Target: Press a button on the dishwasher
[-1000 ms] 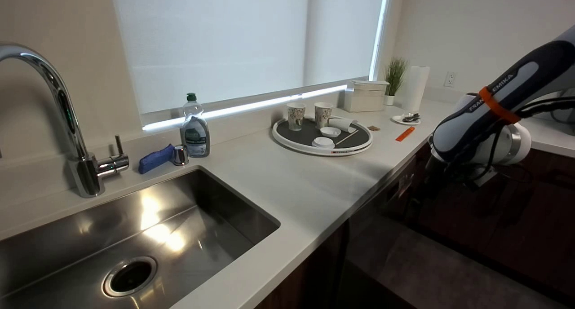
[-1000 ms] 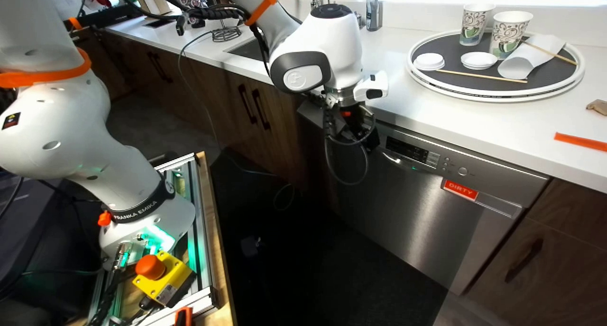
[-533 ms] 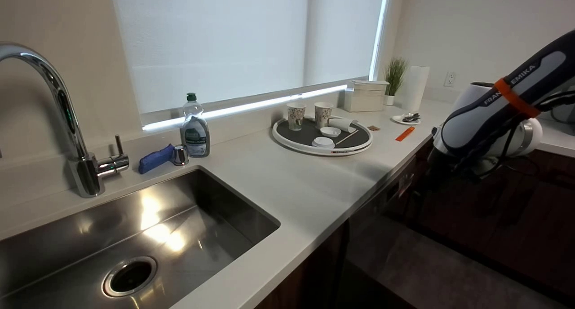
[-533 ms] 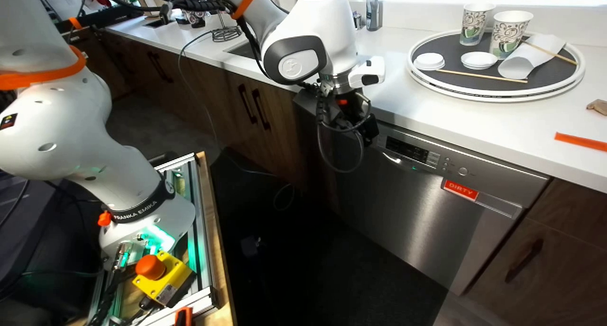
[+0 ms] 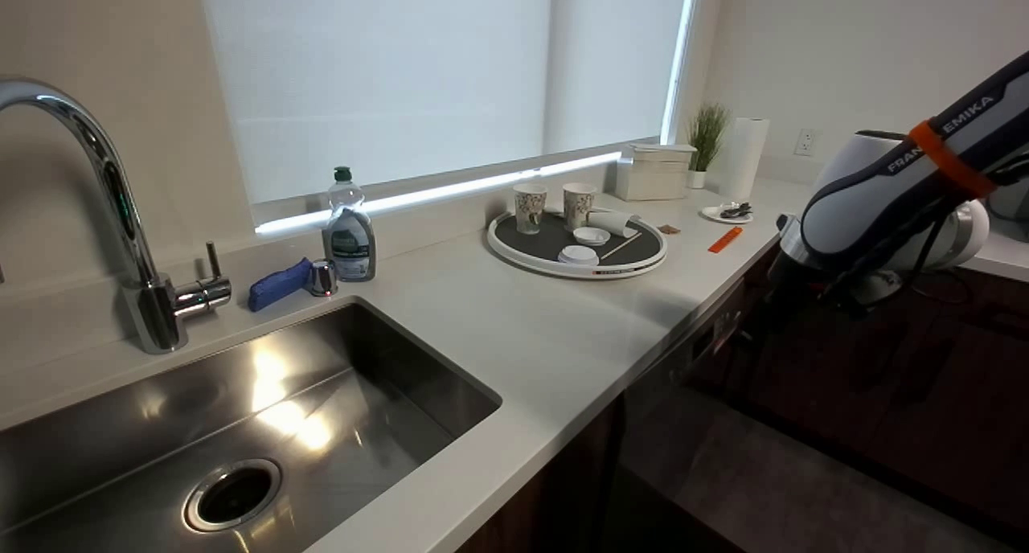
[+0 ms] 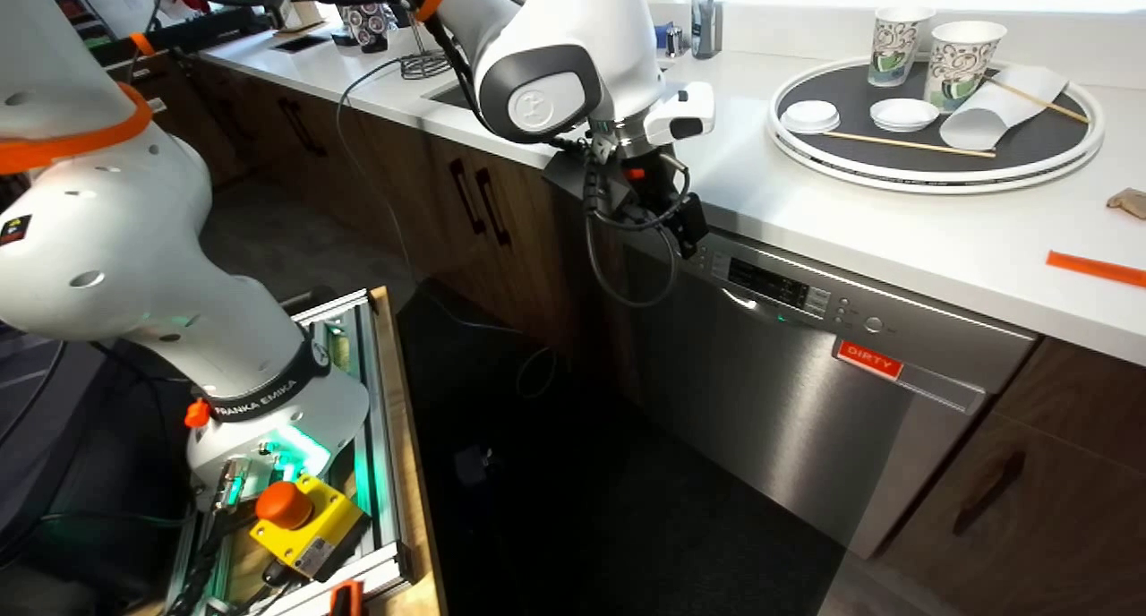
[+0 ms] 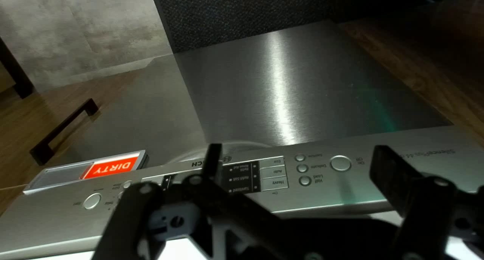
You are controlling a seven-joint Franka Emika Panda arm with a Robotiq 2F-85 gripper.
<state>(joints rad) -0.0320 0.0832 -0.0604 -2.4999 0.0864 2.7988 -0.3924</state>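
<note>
The dishwasher (image 6: 779, 401) has a brushed grey metal front and a control strip along its top, in an exterior view. It fills much of the wrist view (image 7: 242, 90). There the strip shows a large round On/Off button (image 7: 340, 163), small round buttons (image 7: 302, 168) beside it, and a dark display (image 7: 242, 177). Another round button (image 7: 92, 201) sits at the far left. My gripper (image 7: 297, 154) is open and empty, its fingers over the strip with the On/Off button between them. In an exterior view the gripper (image 6: 689, 231) is at the strip's left end; contact cannot be told.
The white counter (image 6: 743, 186) overhangs just above the strip. A round tray (image 6: 931, 182) with cups and lids stands on it. A red DIRTY sign (image 6: 868, 358) is on the dishwasher door. Wooden cabinets (image 6: 528, 267) flank it. A sink (image 5: 338, 424) is further along the counter.
In the exterior views the arm and gripper have risen somewhat; the gripper has moved up relative to the dishwasher strip. The dishwasher has not moved.
</note>
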